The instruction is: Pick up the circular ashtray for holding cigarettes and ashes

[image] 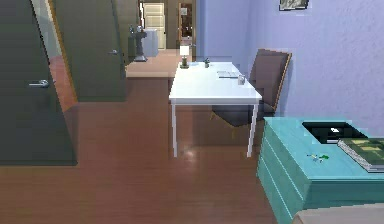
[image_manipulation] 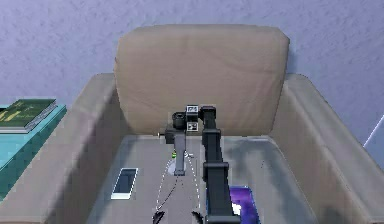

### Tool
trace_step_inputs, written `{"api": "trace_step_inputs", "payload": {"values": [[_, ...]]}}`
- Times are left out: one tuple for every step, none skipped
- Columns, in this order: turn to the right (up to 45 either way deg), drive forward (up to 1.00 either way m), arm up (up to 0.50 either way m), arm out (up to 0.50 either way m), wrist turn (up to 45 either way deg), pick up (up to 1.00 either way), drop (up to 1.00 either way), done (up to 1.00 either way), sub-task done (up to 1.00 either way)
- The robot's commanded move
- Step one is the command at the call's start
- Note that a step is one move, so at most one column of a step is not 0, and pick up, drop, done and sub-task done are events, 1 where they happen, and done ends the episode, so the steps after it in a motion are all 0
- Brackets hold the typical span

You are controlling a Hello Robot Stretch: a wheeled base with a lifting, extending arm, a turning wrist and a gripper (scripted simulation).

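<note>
Forward view, left: a dark door [image: 30, 90] with a lever handle, and a second door [image: 95, 50] beyond it. Centre: a white tabletop [image: 205, 88] on thin legs, with small things at its far end, among them a small dark blob [image: 207, 64]. Which of these is the ashtray cannot be told. Right of centre: a brown chair [image: 268, 75]. Lower right: a teal dresser [image: 320, 178] bearing a flat black thing [image: 335, 130] and a book [image: 362, 152].

Arm side view, lower left: a white phone [image_manipulation: 124, 183] lies on the seat of a beige armchair [image_manipulation: 200, 70]. Centre: the arm [image_manipulation: 213, 165] rises from the bottom edge, with the pincer [image_manipulation: 179, 165] at its left, over the seat. Whether the pincer grasps anything cannot be told. Right of the arm: a purple thing [image_manipulation: 240, 198] on the seat
</note>
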Motion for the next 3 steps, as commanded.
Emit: {"api": "trace_step_inputs", "payload": {"values": [[0.0, 0.00, 0.00, 0.00, 45.0, 0.00, 0.00, 0.00, 0.00], [0.0, 0.00, 0.00, 0.00, 45.0, 0.00, 0.00, 0.00, 0.00], [0.0, 0.00, 0.00, 0.00, 45.0, 0.00, 0.00, 0.00, 0.00]]}}
